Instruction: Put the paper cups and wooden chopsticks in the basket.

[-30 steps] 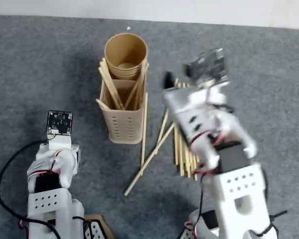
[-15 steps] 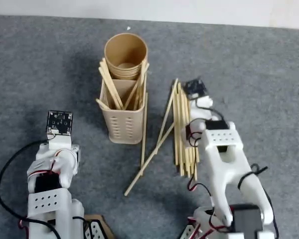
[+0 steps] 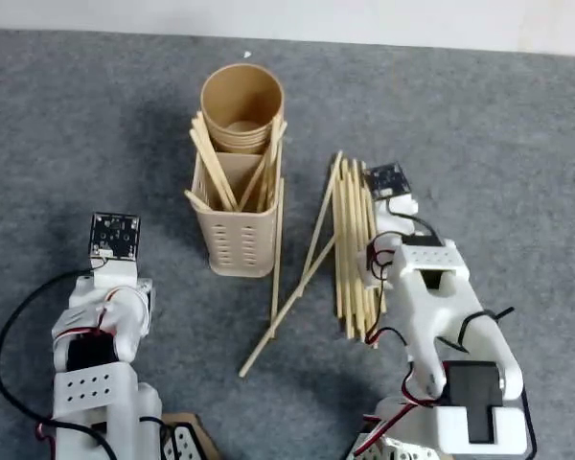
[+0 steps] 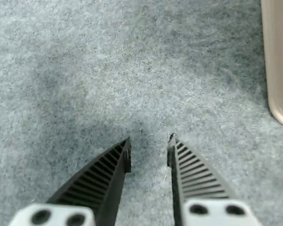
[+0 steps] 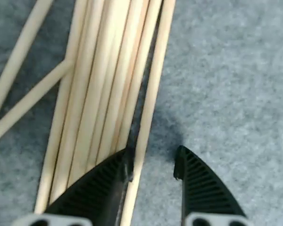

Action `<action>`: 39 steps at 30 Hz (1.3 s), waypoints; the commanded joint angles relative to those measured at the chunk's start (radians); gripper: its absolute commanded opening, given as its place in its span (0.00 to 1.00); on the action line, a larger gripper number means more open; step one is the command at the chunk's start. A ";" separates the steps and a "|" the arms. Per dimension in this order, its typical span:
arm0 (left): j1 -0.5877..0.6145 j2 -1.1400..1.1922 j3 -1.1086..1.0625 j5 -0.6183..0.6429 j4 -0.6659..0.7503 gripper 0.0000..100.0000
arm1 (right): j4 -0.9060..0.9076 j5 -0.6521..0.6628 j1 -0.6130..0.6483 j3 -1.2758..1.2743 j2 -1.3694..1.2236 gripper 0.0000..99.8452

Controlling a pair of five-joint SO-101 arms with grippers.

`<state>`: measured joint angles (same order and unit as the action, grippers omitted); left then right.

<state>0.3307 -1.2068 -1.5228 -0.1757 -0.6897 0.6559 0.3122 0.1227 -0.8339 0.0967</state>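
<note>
A beige perforated basket (image 3: 235,235) stands upright on the grey carpet, holding stacked paper cups (image 3: 241,101) and several wooden chopsticks (image 3: 211,168). More chopsticks (image 3: 350,249) lie loose in a bundle to its right, and two lie slanted (image 3: 287,307) beside it. My right arm (image 3: 417,278) is lowered over this bundle. Its gripper (image 5: 153,165) is open at carpet level, with the outermost chopstick (image 5: 153,84) of the bundle between its fingers. My left gripper (image 4: 148,150) is open over bare carpet with nothing in it. The basket's lower corner (image 4: 278,61) lies off to one side of it.
The left arm (image 3: 105,297) sits near the front left, apart from the basket. One chopstick (image 3: 278,240) leans along the basket's right wall. A pale wall edge (image 3: 364,19) runs along the back. Open carpet lies to the far left and far right.
The right arm swung down from a raised pose onto the loose chopstick bundle, then shifted slightly toward the front. The left arm, the basket and the cups stayed still.
</note>
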 commanded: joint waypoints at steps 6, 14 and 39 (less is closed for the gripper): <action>-0.007 -0.007 0.005 0.005 0.017 0.16 | 0.004 -0.002 -0.005 0.005 0.045 0.16; -0.008 -0.007 0.005 0.005 0.017 0.16 | 0.050 -0.002 0.044 -0.056 0.211 0.16; -0.005 -0.007 0.005 0.005 0.015 0.16 | 0.025 -0.002 0.005 -0.071 0.012 0.01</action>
<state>0.3307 -1.2068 -1.5228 -0.1757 -0.6897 0.6605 0.3122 0.1304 -0.8968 0.1258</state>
